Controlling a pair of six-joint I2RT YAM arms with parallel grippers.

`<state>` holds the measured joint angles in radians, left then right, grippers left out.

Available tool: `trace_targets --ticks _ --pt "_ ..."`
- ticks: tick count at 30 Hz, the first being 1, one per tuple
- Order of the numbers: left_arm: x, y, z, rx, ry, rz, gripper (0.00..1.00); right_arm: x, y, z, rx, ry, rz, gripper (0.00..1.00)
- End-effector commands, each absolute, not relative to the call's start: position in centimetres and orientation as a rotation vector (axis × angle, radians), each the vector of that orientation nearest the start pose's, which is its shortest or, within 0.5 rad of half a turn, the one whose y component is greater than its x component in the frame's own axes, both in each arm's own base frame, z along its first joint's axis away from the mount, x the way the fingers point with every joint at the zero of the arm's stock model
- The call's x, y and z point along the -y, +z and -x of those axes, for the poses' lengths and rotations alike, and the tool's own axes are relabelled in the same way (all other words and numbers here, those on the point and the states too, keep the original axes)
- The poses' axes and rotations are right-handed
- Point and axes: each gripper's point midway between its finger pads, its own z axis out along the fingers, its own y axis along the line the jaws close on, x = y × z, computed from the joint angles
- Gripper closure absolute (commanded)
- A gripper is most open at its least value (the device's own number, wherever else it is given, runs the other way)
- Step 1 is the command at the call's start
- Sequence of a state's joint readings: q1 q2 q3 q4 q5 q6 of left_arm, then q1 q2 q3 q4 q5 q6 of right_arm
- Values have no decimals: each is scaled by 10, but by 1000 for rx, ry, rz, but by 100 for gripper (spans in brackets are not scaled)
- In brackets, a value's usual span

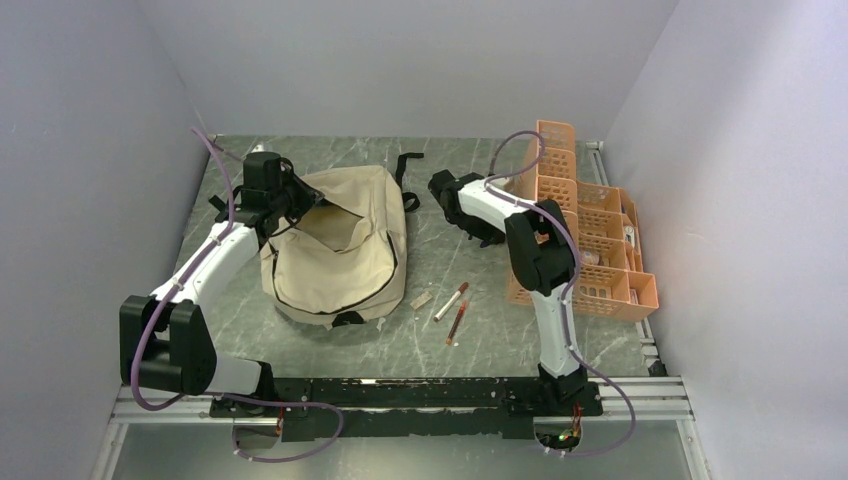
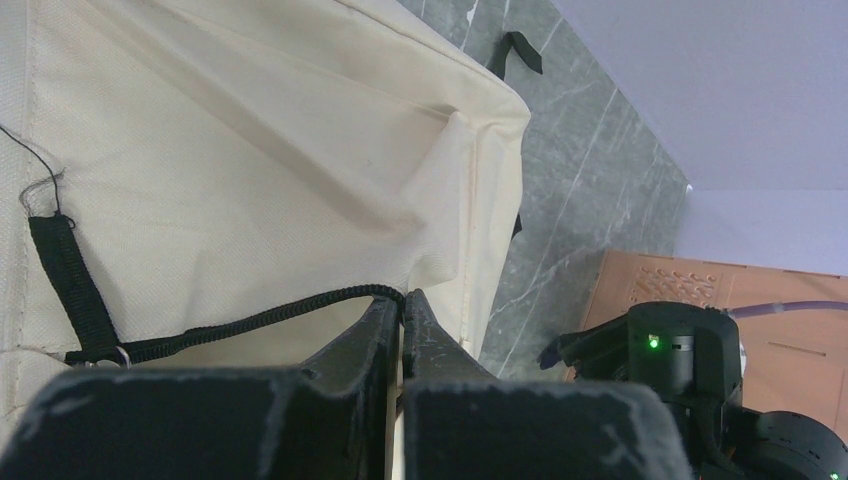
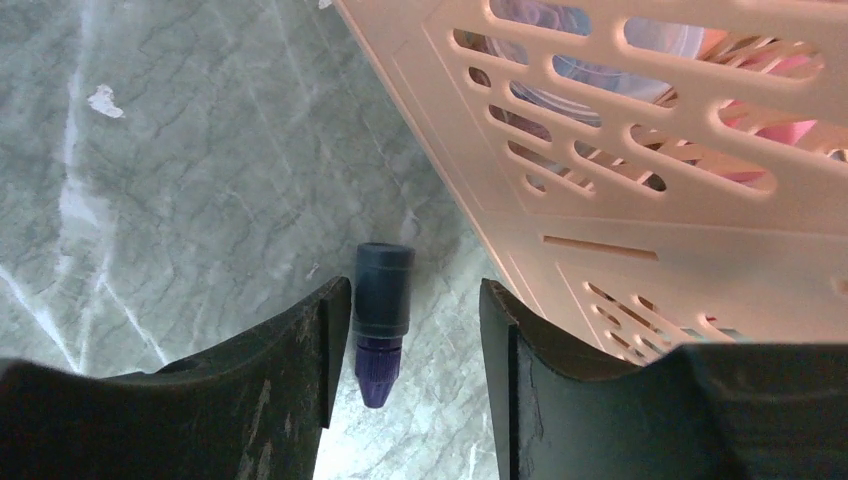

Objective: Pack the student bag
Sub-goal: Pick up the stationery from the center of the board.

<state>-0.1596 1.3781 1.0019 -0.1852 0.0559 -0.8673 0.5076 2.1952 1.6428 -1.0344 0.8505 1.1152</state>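
The left tool point(image 2: 403, 305) is pressed together, pinching the black zipper edge point(image 2: 250, 321) of the student bag point(image 2: 250, 150). The bag is soft, creased beige fabric, slumped on the left of the grey marbled worktop point(image 3: 180, 180). The right tool point(image 3: 412, 300) is spread around a small dark-capped purple cylinder point(image 3: 381, 310), too small to identify. It lies beside the wall of the perforated orange organizer point(image 3: 640, 220), with bare marble to its left.

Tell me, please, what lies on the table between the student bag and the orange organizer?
The top view shows a pale pen, a dark red pen, a small tan block and the open right gripper.
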Motion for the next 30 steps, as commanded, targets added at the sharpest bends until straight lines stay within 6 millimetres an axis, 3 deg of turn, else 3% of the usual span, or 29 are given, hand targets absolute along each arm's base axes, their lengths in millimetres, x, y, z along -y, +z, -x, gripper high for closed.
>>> trace_targets --ticks 1,12,17,23,27,30 --pt "110 198 -409 -2044 -695 697 95 -96 44 -405 -2282 -670 -767 47" --pt "111 197 -407 -2044 -699 698 95 -101 26 -408 -2349 -488 -799 54" --pt "111 196 -406 -2046 -700 700 95 -110 23 -412 -2373 -405 -768 71" --pt "110 197 -406 -2043 -700 702 95 -118 30 -418 -2367 -329 -665 81" --pt "112 197 -407 -2044 -709 703 95 -143 40 -422 -2366 -176 -526 88" --pt "113 198 -407 -2043 -715 701 95 -168 55 -424 -2322 -110 -318 92"
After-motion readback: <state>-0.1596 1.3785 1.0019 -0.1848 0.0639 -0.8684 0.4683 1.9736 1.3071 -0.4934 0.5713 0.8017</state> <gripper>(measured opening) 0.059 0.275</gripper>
